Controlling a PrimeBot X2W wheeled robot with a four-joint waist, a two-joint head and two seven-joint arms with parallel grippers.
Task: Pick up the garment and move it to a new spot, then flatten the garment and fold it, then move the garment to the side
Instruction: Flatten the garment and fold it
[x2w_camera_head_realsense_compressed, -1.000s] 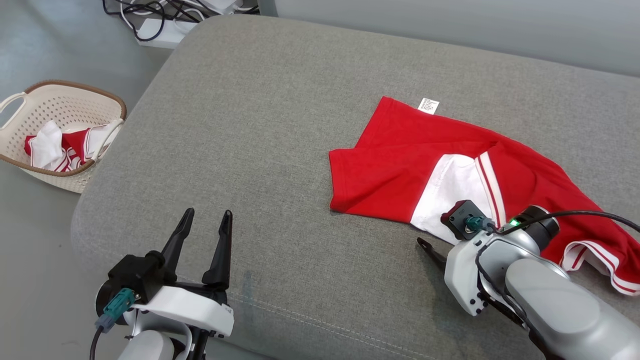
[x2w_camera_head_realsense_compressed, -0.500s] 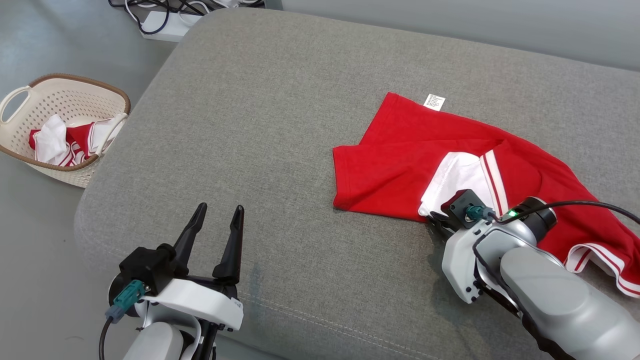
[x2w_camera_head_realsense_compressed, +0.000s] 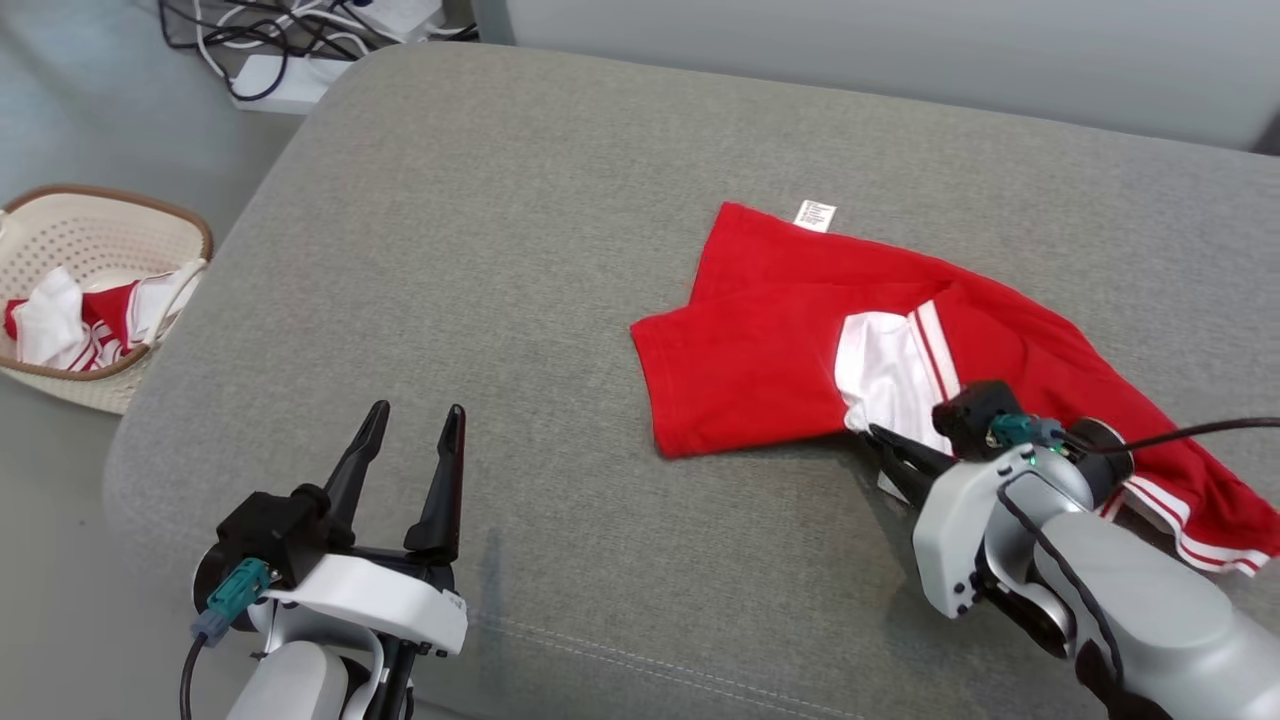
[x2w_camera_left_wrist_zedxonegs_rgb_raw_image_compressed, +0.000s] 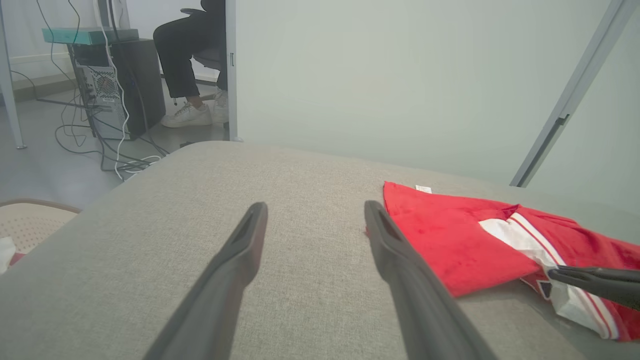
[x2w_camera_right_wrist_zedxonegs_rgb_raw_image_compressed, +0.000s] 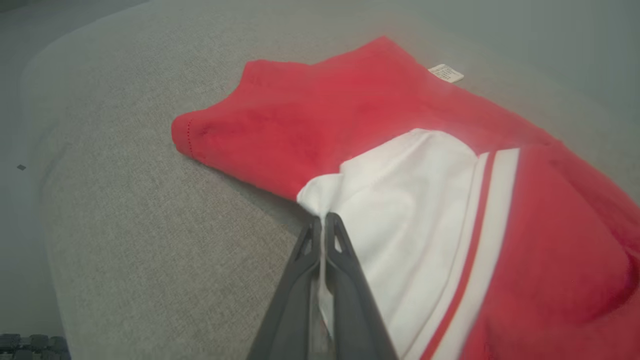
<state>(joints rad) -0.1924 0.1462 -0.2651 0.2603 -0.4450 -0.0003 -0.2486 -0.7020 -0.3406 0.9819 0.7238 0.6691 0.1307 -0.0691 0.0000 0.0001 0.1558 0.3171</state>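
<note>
Since a second ago my right gripper (x2w_camera_head_realsense_compressed: 872, 436) has gone from spread beside the white panel (x2w_camera_head_realsense_compressed: 885, 365) to pinched tight on its near corner. The cloth there has bunched up toward the fingertips. In the right wrist view the two fingers meet with a sliver of white fabric between them. The red shirt (x2w_camera_head_realsense_compressed: 760, 350) lies rumpled on the right half of the grey cushion (x2w_camera_head_realsense_compressed: 500, 250), its care label (x2w_camera_head_realsense_compressed: 814, 215) sticking out at the far edge. My left gripper (x2w_camera_head_realsense_compressed: 417, 412) sits near the cushion's front edge, fingers spread wide and holding nothing, well apart from the shirt. A cream basket (x2w_camera_head_realsense_compressed: 110, 190) with red-and-white cloth stands on the floor to the left.
</note>
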